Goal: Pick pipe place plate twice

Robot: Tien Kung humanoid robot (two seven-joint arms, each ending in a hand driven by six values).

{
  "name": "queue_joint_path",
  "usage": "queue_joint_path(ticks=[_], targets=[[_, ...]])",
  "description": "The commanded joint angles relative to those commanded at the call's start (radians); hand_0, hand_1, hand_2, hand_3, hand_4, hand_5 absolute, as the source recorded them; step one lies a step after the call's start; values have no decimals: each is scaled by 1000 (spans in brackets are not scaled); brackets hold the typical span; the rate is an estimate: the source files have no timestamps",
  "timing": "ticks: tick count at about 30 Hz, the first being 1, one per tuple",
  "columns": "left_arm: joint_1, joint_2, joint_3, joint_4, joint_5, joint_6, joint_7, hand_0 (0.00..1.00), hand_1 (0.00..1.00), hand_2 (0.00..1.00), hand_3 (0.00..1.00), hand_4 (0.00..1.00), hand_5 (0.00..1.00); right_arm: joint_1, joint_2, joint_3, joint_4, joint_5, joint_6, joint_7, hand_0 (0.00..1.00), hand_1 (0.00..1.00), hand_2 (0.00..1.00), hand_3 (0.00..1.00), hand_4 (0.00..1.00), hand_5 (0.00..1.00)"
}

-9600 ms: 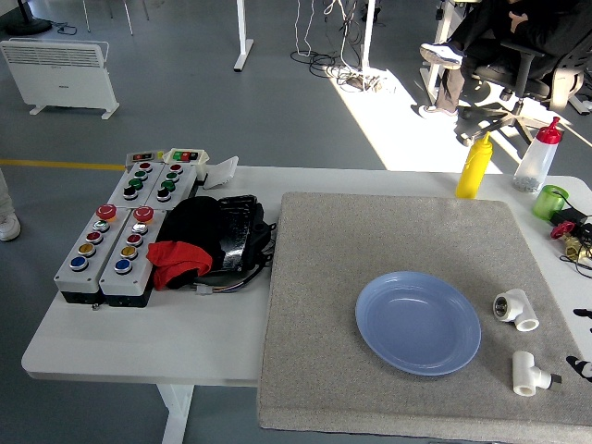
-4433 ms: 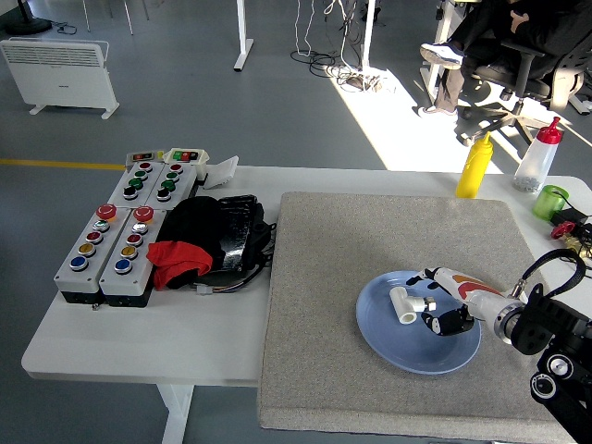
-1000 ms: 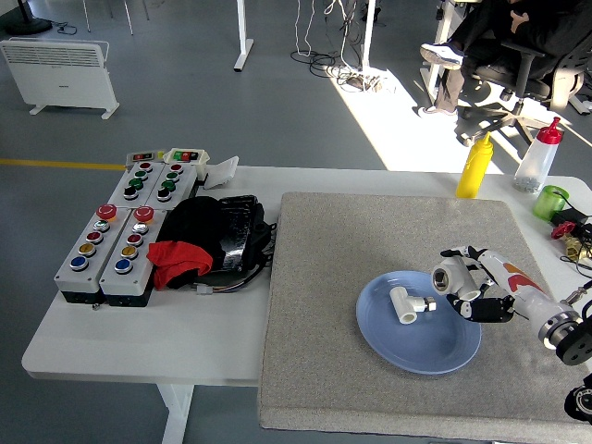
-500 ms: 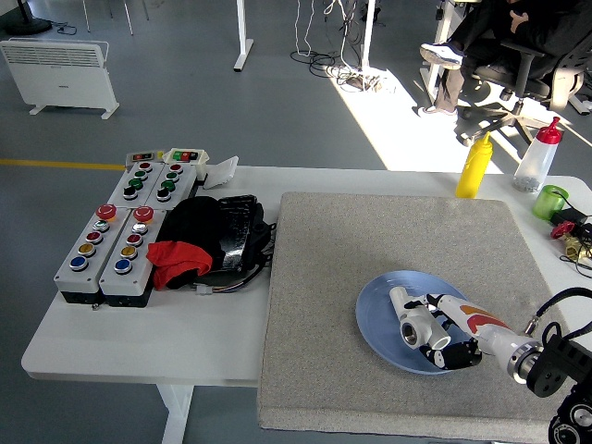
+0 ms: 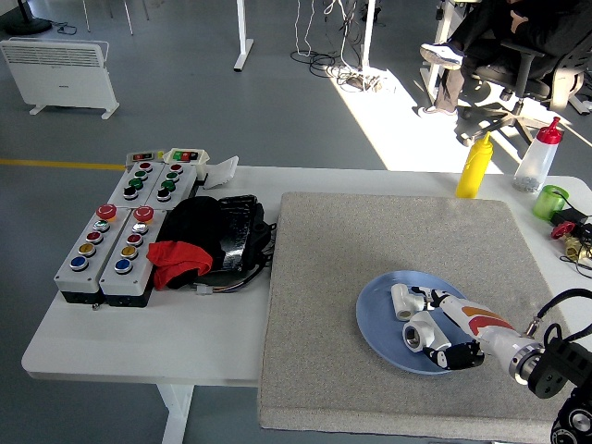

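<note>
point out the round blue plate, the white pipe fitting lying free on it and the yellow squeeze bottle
round blue plate [image 5: 377,319], head view, bare left part
white pipe fitting [image 5: 403,301], head view, its body
yellow squeeze bottle [image 5: 474,168], head view, mid-body

R arm [image 5: 555,370] cut off, frame edge

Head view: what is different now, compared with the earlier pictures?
Both white pipe fittings left the mat. The first fitting lies on the blue plate; the right hand has brought the second fitting down onto it, fingers around it. Bottles and button boxes are unmoved.
</note>
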Motion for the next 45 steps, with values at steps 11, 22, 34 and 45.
queue_joint_path(ticks=[11,22,34,45], targets=[[5,-1,-6,-2,8,0,0,655,613,606,602,300,998,-28,8,64,8,11,-41,23,985,909,998,998,794,264],[5,0,-6,-1,9,-2,0,655,613,606,602,299,998,-132,56,303,-7,364,-295,244,925,869,964,948,662,277],[-8,1,-8,3,7,-3,0,655,612,605,602,297,998,-249,114,679,-21,863,-300,398,821,761,793,765,525,339],[-12,-1,-26,2,31,-8,0,654,612,606,602,299,998,-301,137,817,-35,1325,-295,394,790,732,756,737,495,396]])
